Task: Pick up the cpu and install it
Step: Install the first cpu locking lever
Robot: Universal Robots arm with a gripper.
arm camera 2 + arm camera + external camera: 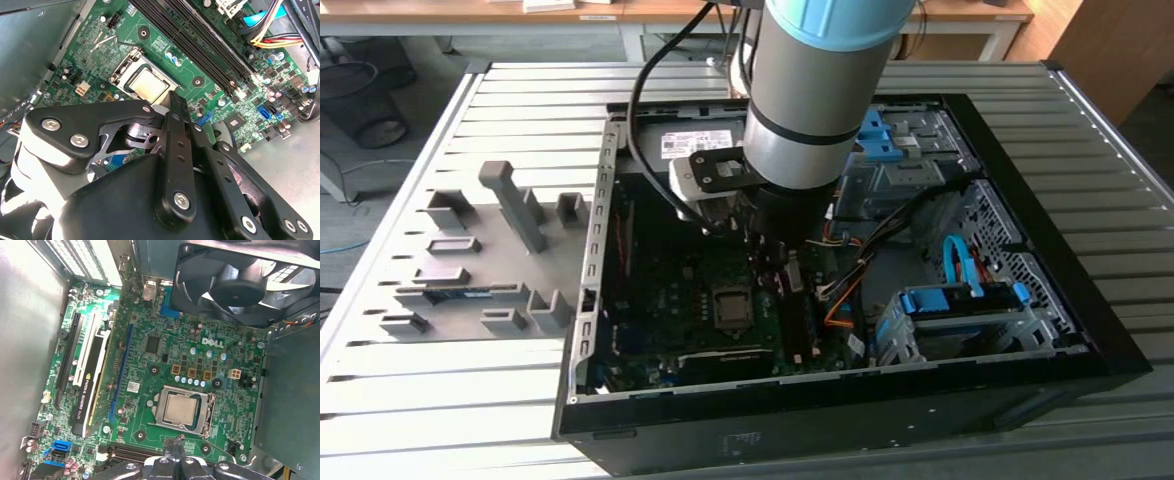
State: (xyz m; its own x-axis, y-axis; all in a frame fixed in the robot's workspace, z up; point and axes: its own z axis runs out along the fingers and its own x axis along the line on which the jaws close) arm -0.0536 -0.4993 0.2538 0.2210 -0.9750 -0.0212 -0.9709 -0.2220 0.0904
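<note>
The cpu (181,408) is a small square chip with a dull silver top, and it lies flat in the motherboard socket (207,412) with the metal frame around it. It also shows in the second wrist view as the cpu (148,83). My gripper (176,102) hangs just above the board beside the socket, fingers together and nothing between them. In the first wrist view the gripper (175,444) sits close to the socket's edge. In the exterior view the arm reaches down into the open computer case (1067,300), with the gripper (771,262) over the motherboard (680,300).
A large black fan (245,280) stands near the socket. Memory slots (200,40), a graphics card (90,380) and bundled cables (854,270) crowd the board. Blue drive bays (961,300) sit at the exterior view's right. Grey fixture blocks (494,260) lie outside the case.
</note>
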